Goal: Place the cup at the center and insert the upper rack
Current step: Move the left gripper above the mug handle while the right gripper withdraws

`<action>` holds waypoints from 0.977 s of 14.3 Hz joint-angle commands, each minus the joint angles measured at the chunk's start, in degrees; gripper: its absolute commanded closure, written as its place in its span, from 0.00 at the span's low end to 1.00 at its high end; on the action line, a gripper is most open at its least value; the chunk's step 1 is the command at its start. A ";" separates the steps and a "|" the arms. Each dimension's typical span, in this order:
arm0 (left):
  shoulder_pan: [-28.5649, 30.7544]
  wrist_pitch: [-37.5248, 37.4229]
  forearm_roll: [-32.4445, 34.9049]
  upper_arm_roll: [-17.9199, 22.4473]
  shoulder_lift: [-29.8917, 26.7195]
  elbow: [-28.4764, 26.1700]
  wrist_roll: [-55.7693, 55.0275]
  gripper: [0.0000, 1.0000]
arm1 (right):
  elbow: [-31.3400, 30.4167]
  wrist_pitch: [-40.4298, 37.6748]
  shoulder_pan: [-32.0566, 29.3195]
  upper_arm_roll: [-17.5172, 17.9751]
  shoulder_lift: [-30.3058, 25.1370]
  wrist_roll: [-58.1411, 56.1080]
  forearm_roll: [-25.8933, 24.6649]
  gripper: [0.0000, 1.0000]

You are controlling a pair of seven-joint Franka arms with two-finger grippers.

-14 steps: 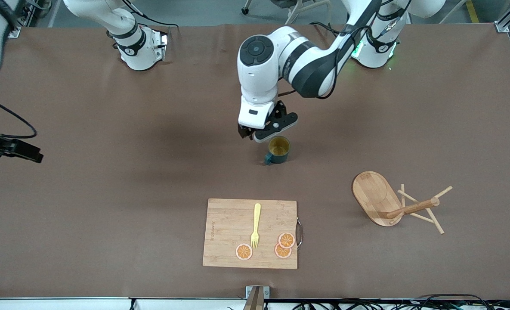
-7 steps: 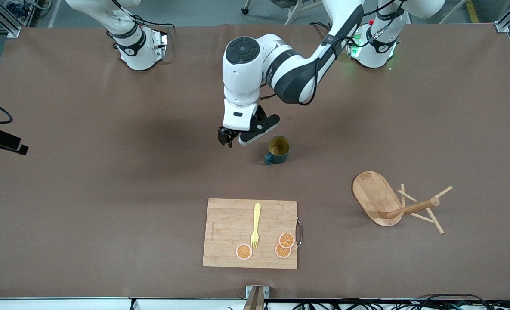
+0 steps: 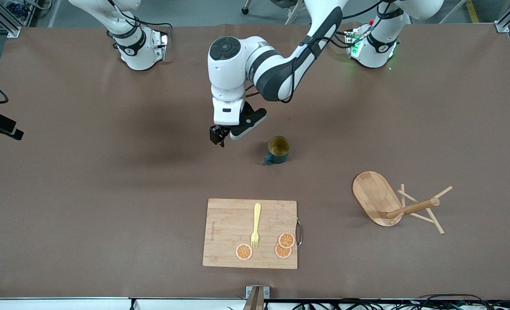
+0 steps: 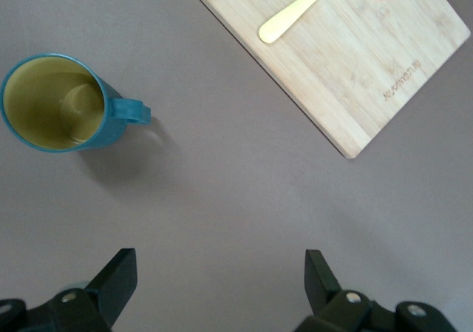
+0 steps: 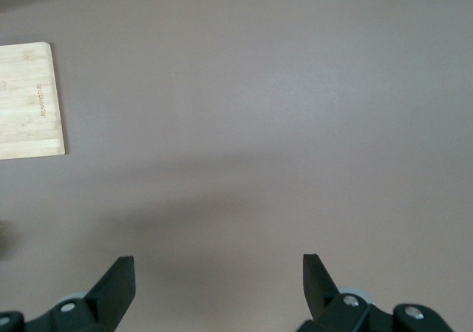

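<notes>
Fingers (image 4: 118, 276) of the left gripper (image 3: 217, 137) spread wide over bare table beside the upright cup (image 3: 278, 149); right gripper (image 5: 218, 288) equally wide, empty; upper rack (image 3: 394, 204) lies toppled toward the left arm's end

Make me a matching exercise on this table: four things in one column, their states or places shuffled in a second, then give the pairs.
Things:
1. cup
2. upper rack
3. fork
4. left end effector

States or places:
A. lying on the cutting board, beside the orange slices
B. tipped on its side, toward the left arm's end of the table
C. open, empty, over bare table beside the cup
D. upright at the table's middle, yellow inside

Pairs: 1-D, 2-B, 3-A, 4-C
</notes>
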 commanded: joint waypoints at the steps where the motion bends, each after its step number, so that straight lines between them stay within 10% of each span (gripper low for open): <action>1: -0.87 -0.24 1.40 1.86 1.41 2.51 -2.08 0.00 | -2.52 1.17 -1.43 1.57 -1.73 -0.27 -0.82 0.00; 10: -3.15 -0.15 9.57 2.83 4.13 2.60 -7.97 0.00 | -2.43 1.26 -1.43 1.57 -1.47 -0.27 -0.82 0.00; 14: -9.55 -0.33 12.73 9.14 7.55 2.51 -13.93 0.00 | -2.52 1.35 -1.43 1.65 -1.47 -0.27 -0.82 0.00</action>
